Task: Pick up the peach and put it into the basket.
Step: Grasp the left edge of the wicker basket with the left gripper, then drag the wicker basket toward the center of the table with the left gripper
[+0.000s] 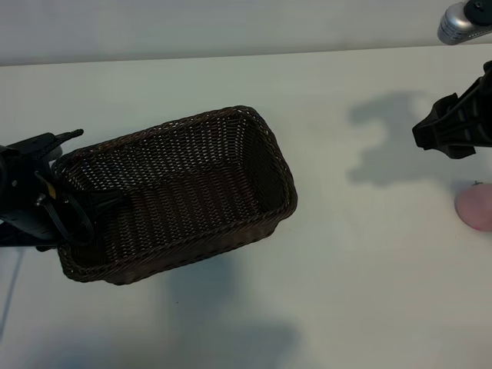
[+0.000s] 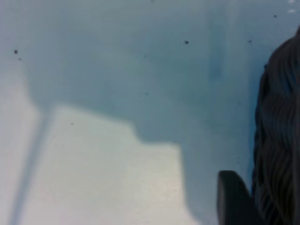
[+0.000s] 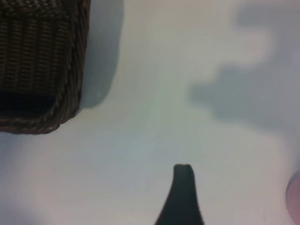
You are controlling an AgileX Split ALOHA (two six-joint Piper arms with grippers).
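Note:
The dark brown wicker basket lies left of the table's centre, and nothing shows inside it. At the table's right edge sits the pale pink peach, partly cut off; the right wrist view catches only a sliver of the peach. My left gripper straddles the basket's left end rim. One finger presses against the outside of the basket's wall, the other reaches inside. My right gripper hangs open above the table, just behind the peach and apart from it, with nothing in it.
The white table is bare between the basket and the peach. A grey metal fitting sits at the far right corner. In the right wrist view the basket's corner lies well away from one dark finger.

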